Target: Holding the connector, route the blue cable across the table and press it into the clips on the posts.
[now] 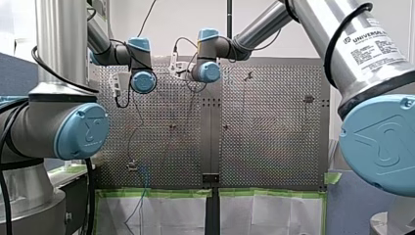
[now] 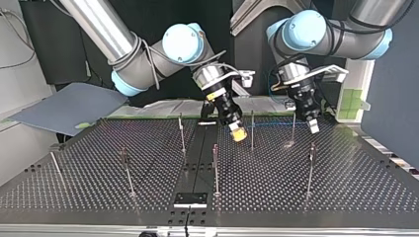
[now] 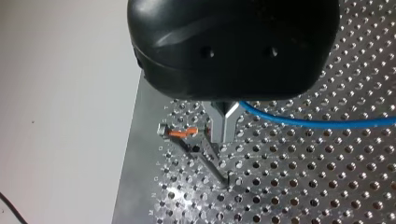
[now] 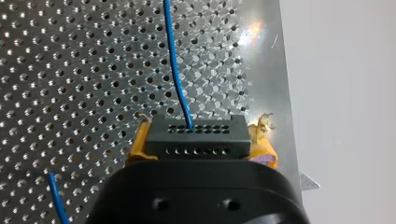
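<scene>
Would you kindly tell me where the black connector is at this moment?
In the right wrist view, the black connector is clamped between the yellow pads of my right pincer, above the table, with the blue cable leaving it ahead.

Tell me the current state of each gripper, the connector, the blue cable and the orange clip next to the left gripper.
right gripper: shut on the connector.
connector: held between yellow pads, blue cable leaving its face.
left gripper: shut on the blue cable, beside a post.
blue cable: not in the orange clip.
orange clip: on the post, empty.
</scene>
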`<state>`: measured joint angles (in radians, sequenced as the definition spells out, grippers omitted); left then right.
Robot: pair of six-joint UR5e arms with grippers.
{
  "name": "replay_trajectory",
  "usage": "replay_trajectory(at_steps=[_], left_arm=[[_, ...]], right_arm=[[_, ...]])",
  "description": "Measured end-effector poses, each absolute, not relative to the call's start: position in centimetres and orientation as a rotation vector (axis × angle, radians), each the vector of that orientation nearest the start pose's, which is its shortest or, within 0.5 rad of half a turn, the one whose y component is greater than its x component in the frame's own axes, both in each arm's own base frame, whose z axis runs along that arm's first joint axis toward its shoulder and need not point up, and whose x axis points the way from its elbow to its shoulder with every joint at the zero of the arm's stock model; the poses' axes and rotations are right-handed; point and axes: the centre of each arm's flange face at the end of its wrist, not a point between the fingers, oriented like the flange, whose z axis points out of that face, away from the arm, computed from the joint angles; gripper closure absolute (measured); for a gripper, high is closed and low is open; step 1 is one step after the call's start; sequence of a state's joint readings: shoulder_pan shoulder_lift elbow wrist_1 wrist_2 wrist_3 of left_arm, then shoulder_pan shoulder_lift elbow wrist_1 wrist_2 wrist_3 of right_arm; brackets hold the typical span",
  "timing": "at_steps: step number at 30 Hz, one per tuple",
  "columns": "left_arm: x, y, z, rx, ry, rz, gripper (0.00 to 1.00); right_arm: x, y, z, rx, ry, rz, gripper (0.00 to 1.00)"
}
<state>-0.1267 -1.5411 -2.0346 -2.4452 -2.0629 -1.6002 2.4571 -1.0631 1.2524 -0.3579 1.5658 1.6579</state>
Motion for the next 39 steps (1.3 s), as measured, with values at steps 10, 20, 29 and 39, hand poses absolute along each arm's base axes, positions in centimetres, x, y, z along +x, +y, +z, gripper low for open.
replay_trajectory(at_steps=[10, 20, 29, 39], left_arm=[[45.8, -11.8, 36.0, -0.357, 1.271, 0.202, 1.0], [47.3, -9.5, 37.0, -0.343, 1.234, 0.171, 1.0], [48.8, -9.5, 36.7, -0.303, 1.237, 0.119, 1.0], [50.2, -7.0, 35.6, -0.318, 1.234, 0.145, 1.0]], right_arm=[[64.6, -35.7, 39.3, -2.168, 0.879, -2.732, 0.99], [65.9, -36.4, 38.3, -2.182, 0.88, -2.713, 0.99], [66.3, -36.7, 37.8, -2.187, 0.882, -2.707, 0.99], [66.2, -37.3, 37.8, -2.187, 0.891, -2.712, 0.99]])
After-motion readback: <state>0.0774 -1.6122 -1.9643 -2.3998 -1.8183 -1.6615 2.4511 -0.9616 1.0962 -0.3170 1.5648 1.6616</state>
